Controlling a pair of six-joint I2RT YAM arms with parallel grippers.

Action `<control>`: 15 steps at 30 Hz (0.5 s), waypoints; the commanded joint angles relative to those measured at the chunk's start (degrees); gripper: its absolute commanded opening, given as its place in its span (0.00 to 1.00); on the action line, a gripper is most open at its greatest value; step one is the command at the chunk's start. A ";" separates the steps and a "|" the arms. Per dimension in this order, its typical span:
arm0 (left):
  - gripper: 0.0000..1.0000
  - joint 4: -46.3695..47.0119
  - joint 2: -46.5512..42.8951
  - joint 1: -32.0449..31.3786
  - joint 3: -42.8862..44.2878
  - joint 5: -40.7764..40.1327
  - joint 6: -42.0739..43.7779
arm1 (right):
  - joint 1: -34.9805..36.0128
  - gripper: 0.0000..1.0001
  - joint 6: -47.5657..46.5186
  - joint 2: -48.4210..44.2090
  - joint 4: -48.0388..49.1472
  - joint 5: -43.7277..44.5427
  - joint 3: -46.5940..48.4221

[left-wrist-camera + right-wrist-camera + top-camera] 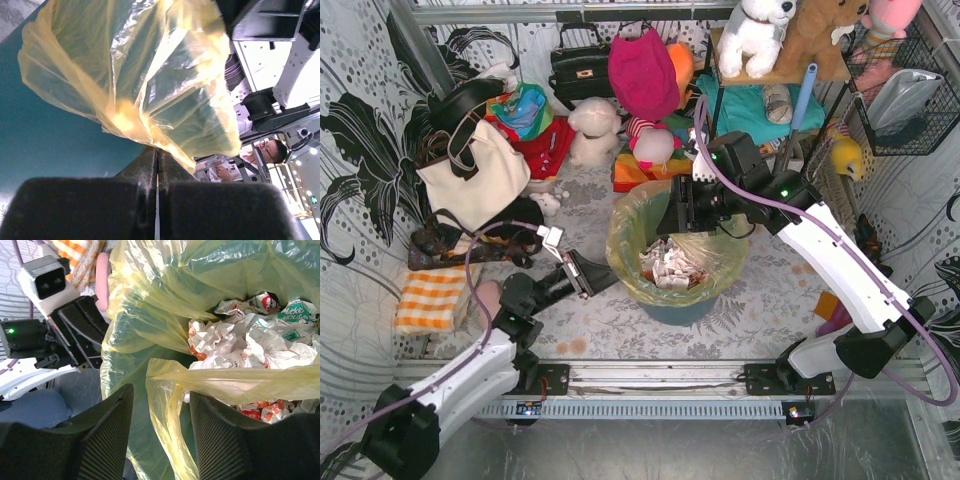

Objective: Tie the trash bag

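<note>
The trash bag (pixel 630 235) is thin yellow-green film lining a teal-blue bin (pixel 680 308), its mouth open over crumpled white paper (pixel 670 265). My left gripper (pixel 605 275) is at the bag's left side. In the left wrist view its jaws (pixel 156 149) are shut with the bag's hem (pixel 150 75) meeting their tips against the bin wall (pixel 40 150). My right gripper (pixel 682 218) hangs over the bag's far rim. In the right wrist view it (pixel 160 392) is open, its jaws on either side of a raised fold of the bag (pixel 165 405), beside the paper (pixel 240 345).
A white handbag (pixel 470 175) and an orange checked cloth (pixel 428 298) lie at the left. Plush toys (pixel 595 130), a black handbag (pixel 582 65) and a shelf stand behind the bin. A wire basket (pixel 905 90) hangs at the right. My left arm (pixel 75 335) shows beside the bag.
</note>
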 commanded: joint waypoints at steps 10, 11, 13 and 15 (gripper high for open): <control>0.00 -22.36 -10.38 -0.37 10.45 -2.38 7.29 | 0.44 0.21 1.11 -1.39 7.11 -0.32 -4.53; 0.00 -23.77 -10.48 -0.40 11.82 -2.15 7.89 | 0.44 0.17 1.19 -1.76 7.86 -0.64 -5.15; 0.00 -26.11 -10.24 -0.36 14.40 -1.52 9.08 | 0.44 0.07 1.60 -2.66 9.22 -0.90 -6.22; 0.00 -28.14 -9.92 -0.40 17.10 -0.65 10.23 | 0.44 0.00 1.90 -3.36 9.75 -0.49 -6.78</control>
